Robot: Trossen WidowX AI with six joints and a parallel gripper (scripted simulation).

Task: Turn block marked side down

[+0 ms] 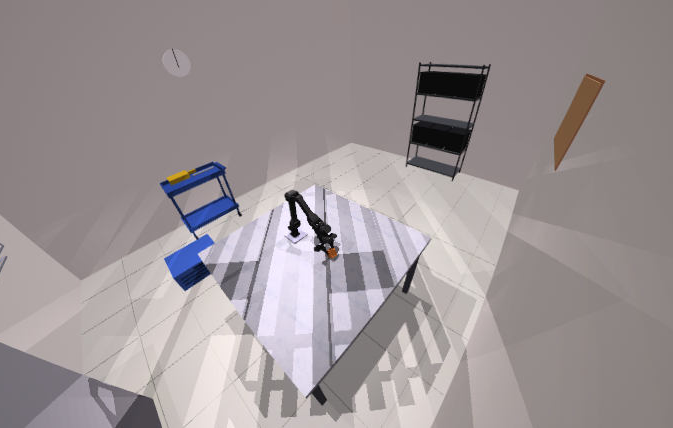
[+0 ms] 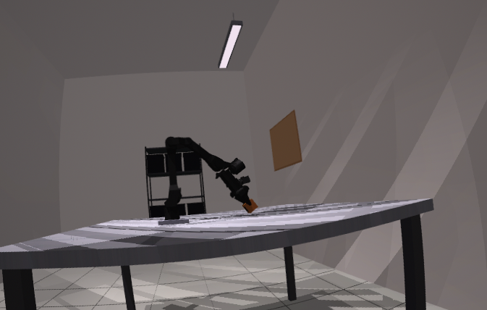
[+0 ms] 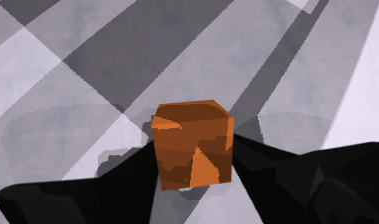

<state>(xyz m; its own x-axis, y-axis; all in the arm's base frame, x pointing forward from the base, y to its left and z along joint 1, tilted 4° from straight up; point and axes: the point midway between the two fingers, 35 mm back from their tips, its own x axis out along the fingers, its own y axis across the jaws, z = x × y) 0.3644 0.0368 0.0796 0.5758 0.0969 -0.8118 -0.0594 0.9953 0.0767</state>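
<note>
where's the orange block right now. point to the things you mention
The orange block (image 1: 332,253) (image 2: 250,206) (image 3: 192,152) is between the fingers of the hand (image 1: 329,248) (image 2: 248,203) (image 3: 191,141), tilted, over the table (image 1: 296,324) (image 2: 314,227) (image 3: 105,55); in the exterior view it's right of the arm's base.

Count: one arm (image 1: 307,212) (image 2: 202,153), one orange block (image 1: 332,253) (image 2: 250,206) (image 3: 192,150), one table (image 1: 296,297) (image 2: 206,250) (image 3: 100,55), one wall clock (image 1: 176,62), one shelf rack (image 1: 417,95) (image 2: 146,180), one blue cart (image 1: 197,180), one ceiling light (image 2: 230,44).

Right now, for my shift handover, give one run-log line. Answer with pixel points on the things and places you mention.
fingers (image 1: 330,252) (image 2: 249,205): shut on orange block (image 1: 332,253) (image 2: 250,206) (image 3: 192,155) | block: tilted | marked side: cannot tell | release: not done
</note>
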